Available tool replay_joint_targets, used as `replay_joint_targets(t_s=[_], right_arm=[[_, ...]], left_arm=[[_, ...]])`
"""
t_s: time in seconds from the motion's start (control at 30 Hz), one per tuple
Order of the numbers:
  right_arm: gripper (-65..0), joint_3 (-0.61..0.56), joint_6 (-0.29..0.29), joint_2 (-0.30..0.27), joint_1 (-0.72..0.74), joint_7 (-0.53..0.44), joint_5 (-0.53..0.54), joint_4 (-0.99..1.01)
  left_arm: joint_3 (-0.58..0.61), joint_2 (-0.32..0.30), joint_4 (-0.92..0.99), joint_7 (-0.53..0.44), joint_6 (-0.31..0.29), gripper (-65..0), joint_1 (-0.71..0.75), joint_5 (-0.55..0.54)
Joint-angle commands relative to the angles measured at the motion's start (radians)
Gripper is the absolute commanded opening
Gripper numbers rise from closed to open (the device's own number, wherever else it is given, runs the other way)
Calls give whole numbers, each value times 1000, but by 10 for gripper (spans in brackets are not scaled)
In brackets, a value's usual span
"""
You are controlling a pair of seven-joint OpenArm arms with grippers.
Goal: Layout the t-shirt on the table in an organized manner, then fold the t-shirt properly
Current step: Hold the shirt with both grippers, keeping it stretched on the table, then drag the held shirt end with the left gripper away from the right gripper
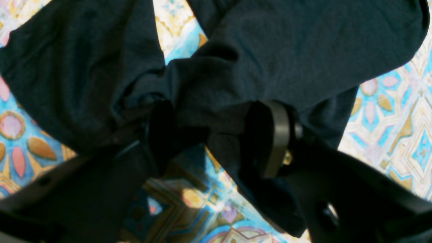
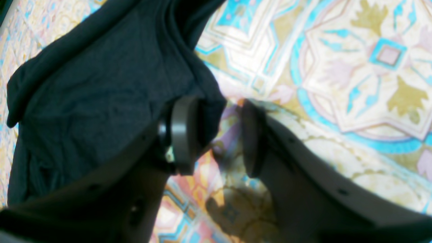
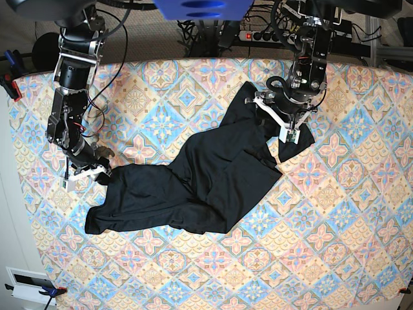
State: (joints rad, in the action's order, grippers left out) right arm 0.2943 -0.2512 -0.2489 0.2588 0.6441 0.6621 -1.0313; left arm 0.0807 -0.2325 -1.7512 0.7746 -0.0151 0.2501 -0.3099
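Observation:
The black t-shirt lies crumpled on the patterned table, running from the lower left to the upper right. My left gripper stands over its upper right end. In the left wrist view that gripper is open and wide. The shirt lies on the table below its fingers. My right gripper is at the shirt's left tip. In the right wrist view it is open, with table cloth showing in the gap. The shirt's edge lies against its left finger.
Cables and a power strip run along the far table edge behind the arm bases. A clamp holds the cloth at the left edge. The patterned cloth is bare in front of and to the right of the shirt.

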Motion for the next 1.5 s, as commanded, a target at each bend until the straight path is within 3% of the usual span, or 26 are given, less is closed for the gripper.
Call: replay_joint_targets(t_s=[0.0,0.5,0.57,0.7,0.97,1.13,1.33,1.47], right_arm=[[-434,1,-10,-11,26,-16,15,-20],[-444,-88,-10,21,24,-20,15,-24],[-488,-88,-10,32,26,-20,15,-24],[-650,-88,-10,32,30,-20,15,-19],[-650,-80,-10,23,32,-19,15,-17],[-650,-79,-9,-31,93,-19,15,-16],[-650,-79,-4,-89,118,-22,15,-16],[-650,-37,-4,-91,118,-22,15,-16]], left_arm=[[1,-1,-16,7,2,-297,-1,-5],[1,0,-16,7,2,-297,-2,-5],[1,0,-16,7,2,-297,-2,-5],[1,0,-16,7,2,-297,-2,-5],[3,22,-91,10,2,-297,-2,-5],[9,58,-135,15,2,-297,-7,-4],[83,60,-138,15,2,-297,-7,-2],[112,60,-137,15,2,-297,-8,2]])
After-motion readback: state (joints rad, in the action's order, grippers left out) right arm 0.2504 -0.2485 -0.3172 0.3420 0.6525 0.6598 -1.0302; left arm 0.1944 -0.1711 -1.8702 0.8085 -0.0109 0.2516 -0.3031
